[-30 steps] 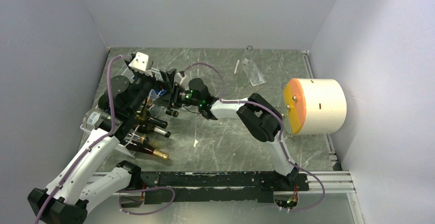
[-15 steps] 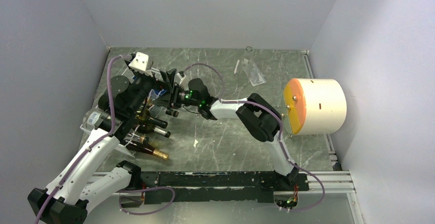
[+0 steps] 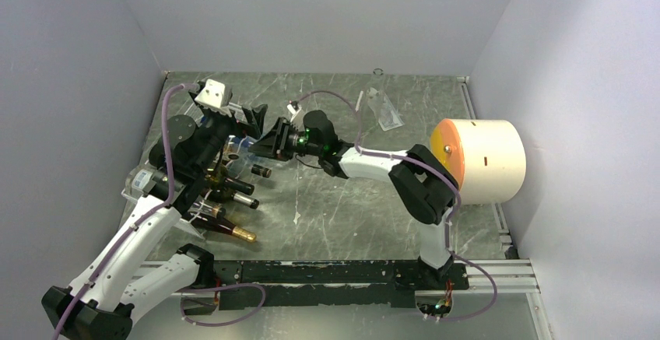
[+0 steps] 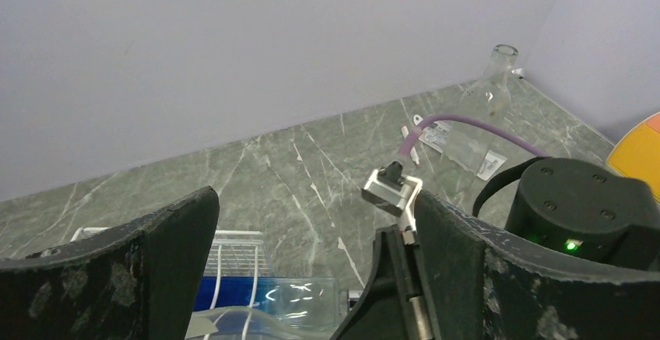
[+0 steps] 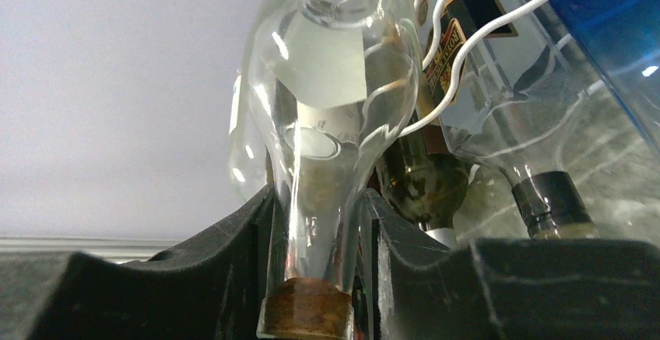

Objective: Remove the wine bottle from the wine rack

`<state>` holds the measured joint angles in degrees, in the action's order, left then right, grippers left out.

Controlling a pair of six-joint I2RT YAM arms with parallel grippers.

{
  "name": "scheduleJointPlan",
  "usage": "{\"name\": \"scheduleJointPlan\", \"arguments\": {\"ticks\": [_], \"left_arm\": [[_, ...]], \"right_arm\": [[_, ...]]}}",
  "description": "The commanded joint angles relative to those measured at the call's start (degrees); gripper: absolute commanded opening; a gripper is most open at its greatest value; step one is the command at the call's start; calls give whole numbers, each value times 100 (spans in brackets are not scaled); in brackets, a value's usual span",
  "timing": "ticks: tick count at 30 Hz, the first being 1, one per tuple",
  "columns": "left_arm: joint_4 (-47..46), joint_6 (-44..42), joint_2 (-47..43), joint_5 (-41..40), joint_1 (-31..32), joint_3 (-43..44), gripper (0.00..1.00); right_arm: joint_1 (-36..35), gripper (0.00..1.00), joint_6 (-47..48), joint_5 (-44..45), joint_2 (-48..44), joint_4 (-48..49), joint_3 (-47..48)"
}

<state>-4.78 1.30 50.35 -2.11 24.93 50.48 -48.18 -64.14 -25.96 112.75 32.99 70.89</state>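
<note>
The white wire wine rack [image 3: 134,190] stands at the left, mostly under my left arm; its wires also show in the right wrist view [image 5: 459,48]. My right gripper [image 3: 270,141] is shut on the neck of a clear corked wine bottle [image 5: 327,83], whose body still lies against the rack wires. In the wrist view the gripper [image 5: 315,278] pinches the neck just above the cork. My left gripper [image 3: 247,117] hovers open above the rack's top; in its own view [image 4: 315,223] nothing is between its fingers. Below it lie a blue bottle [image 4: 265,289] and the rack [image 4: 233,247].
Several dark bottles stick out of the rack toward the right, one with a gold cap [image 3: 237,233]. A cream cylinder with an orange face [image 3: 479,161] lies at the right. A clear flask [image 3: 383,106] with labels lies at the back. Walls close in on three sides.
My right arm has drawn back to the right, its gripper still shut on the clear bottle's neck. The left arm has not moved.
</note>
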Motion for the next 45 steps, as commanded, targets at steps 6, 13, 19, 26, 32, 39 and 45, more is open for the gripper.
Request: {"name": "scheduleJointPlan", "arguments": {"ticks": [6, 13, 19, 26, 32, 39, 45], "left_arm": [[-111, 89, -115, 179, -49, 49, 99], [-112, 101, -78, 222, -54, 63, 99], [-105, 90, -26, 211, -49, 66, 99], [-100, 65, -27, 169, -50, 54, 99], [-143, 81, -21, 184, -49, 33, 99], [-143, 81, -9, 193, -49, 32, 99], [-125, 55, -51, 142, -57, 32, 99]], "right_arm": [[406, 0, 176, -223, -1174, -811, -328], [538, 0, 442, -130, -1184, -669, -356], [492, 0, 213, -415, -493, 325, -81], [462, 13, 121, -15, -137, 725, 20], [467, 23, -116, 175, 393, 1072, 360], [458, 28, -258, 224, 932, 1111, 925], [430, 28, -344, 182, 1227, 1075, 1258]]}}
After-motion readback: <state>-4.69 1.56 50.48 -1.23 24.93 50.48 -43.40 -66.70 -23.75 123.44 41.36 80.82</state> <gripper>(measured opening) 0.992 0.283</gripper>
